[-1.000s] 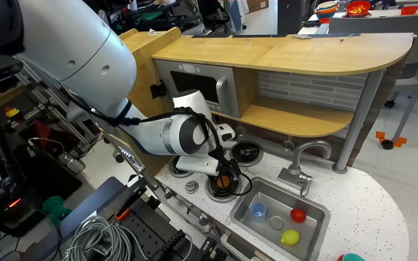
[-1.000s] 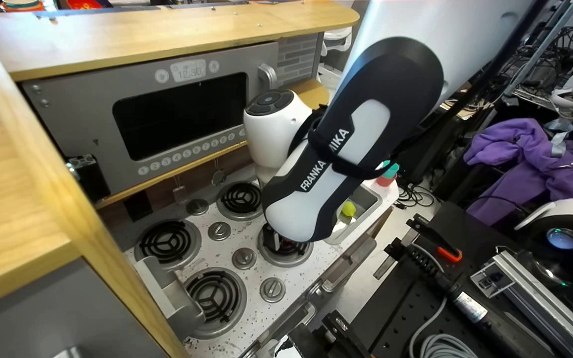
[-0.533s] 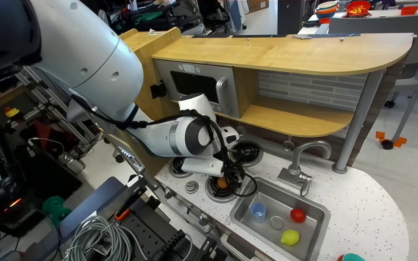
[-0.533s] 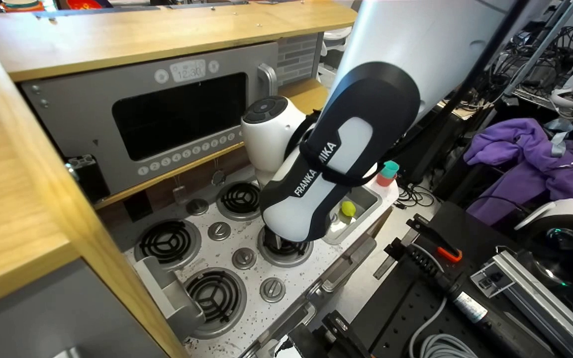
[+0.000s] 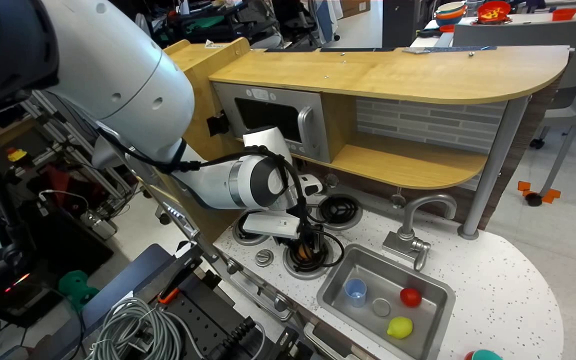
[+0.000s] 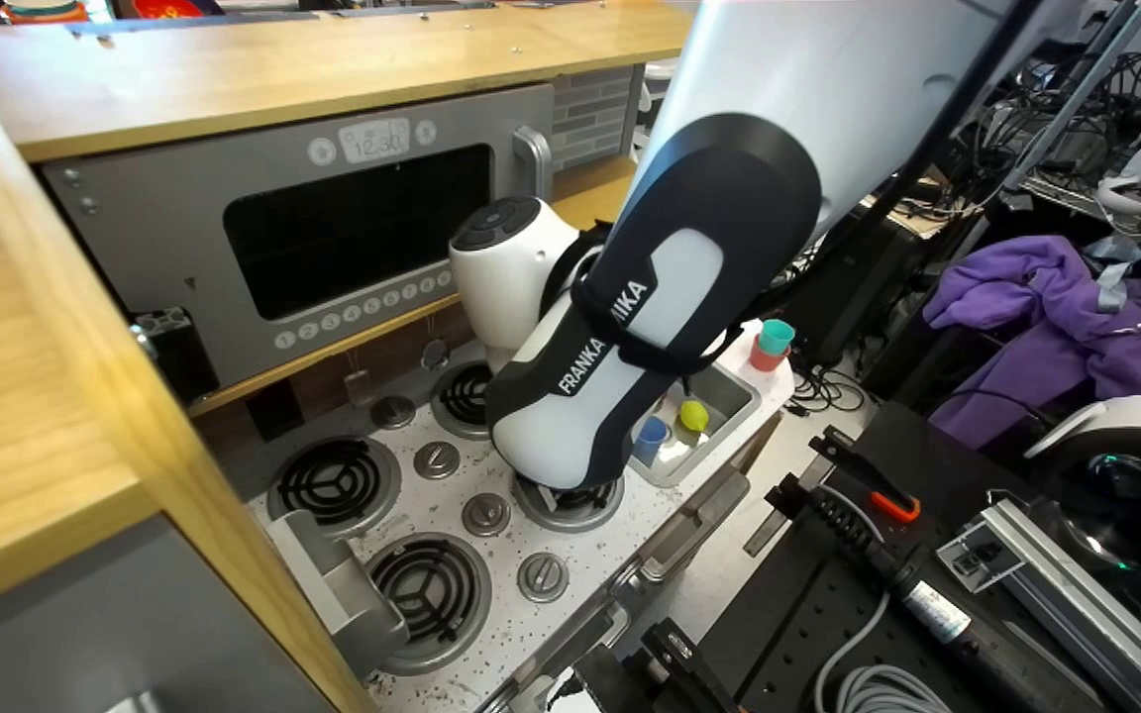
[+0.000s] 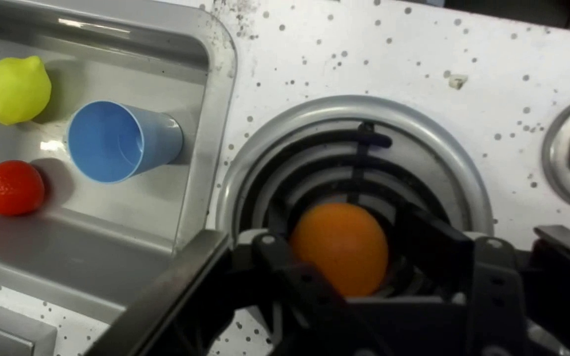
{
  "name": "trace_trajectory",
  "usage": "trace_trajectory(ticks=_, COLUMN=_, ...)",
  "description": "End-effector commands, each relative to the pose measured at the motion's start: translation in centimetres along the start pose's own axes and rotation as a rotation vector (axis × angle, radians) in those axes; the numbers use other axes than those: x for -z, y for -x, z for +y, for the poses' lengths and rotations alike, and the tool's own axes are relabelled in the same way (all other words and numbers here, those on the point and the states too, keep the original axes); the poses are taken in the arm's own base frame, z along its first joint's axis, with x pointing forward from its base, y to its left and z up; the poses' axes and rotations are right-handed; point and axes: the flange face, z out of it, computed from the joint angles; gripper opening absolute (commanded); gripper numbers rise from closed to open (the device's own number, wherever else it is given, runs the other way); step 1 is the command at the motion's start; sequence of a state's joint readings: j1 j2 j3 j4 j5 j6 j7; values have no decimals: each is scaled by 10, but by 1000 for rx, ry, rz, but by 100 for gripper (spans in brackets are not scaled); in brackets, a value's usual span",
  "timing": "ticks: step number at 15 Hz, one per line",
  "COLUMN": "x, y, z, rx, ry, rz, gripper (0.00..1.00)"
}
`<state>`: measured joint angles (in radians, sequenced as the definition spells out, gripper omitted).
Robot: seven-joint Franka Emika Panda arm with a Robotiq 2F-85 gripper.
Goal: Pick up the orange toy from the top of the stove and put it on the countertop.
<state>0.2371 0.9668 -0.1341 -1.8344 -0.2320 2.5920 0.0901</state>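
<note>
Spreading, in an exterior view, past the sink (image 5: pixel 388 282) to a rounded end, the white speckled desk (image 5: pixel 508 285) offers its broadest room. In the wrist view, the sink's rim runs just beside the stove burner (image 7: pixel 352 105); the orange toy (image 7: pixel 342 242) sits on that burner. The jaws stand parted slightly wider than the toy, one on either side; I cannot tell whether they touch it.
</note>
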Motion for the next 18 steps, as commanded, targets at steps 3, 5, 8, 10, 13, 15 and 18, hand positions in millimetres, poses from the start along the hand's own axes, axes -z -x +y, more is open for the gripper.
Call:
trace_trajectory(ticks=3, x=0, y=-1, z=3, rx=-8, ry=-1, rz=-8, gripper=18)
trace_trajectory(ticks=5, x=1, y=4, z=12, rx=-18, ry=-3, rz=-3, gripper=17)
trace_trajectory(ticks=8, x=7, y=19, z=29, rx=-50, ry=-21, rz=15, gripper=17)
trace_trajectory(ticks=10, x=15, y=31, z=54, rx=-94, ry=-39, rz=31, gripper=17)
trace_trajectory(ticks=13, x=22, y=57, z=98, rx=-173, ry=-78, rz=25, gripper=17)
trace_trajectory(ticks=15, x=30, y=70, z=132, rx=-248, ry=-101, rz=42, gripper=17)
trace_trajectory(ticks=18, x=37, y=73, z=189, rx=-393, ry=-141, rz=53, gripper=17)
